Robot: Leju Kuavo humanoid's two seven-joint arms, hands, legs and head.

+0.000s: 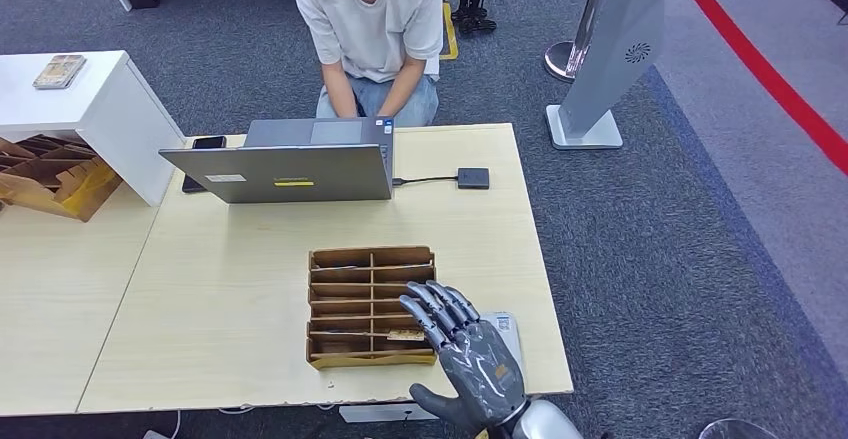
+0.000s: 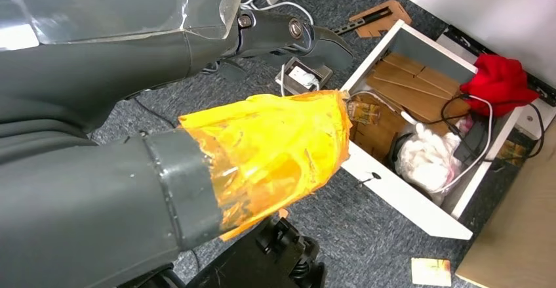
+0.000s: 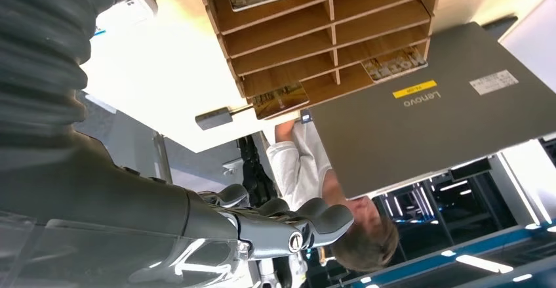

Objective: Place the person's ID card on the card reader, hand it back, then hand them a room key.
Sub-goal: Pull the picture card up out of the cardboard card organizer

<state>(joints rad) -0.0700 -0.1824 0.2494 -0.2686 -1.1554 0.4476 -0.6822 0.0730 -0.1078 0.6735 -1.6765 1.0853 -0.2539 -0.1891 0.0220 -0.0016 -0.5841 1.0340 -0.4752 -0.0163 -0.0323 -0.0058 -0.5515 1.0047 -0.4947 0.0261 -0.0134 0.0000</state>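
My right hand (image 1: 470,354) hovers over the near right corner of the wooden card organizer (image 1: 350,304), fingers spread and holding nothing. A key card (image 1: 404,336) lies in a slot just beside the fingertips. In the right wrist view the organizer (image 3: 328,32) holds cards in several slots, with my fingers (image 3: 295,226) stretched out empty. The black card reader (image 1: 473,177) sits on the table's far right, cabled to the laptop (image 1: 290,171). The person (image 1: 370,29) sits behind the laptop. My left hand (image 2: 262,137), its thumb wrapped in orange tape, hangs beside the table, empty.
A white device (image 1: 507,325) lies on the table (image 1: 220,289) under my right hand. A phone (image 1: 208,143) lies left of the laptop. A cardboard box (image 1: 50,174) is at the left. On the floor, an open white drawer (image 2: 419,137) and a loose card (image 2: 431,271).
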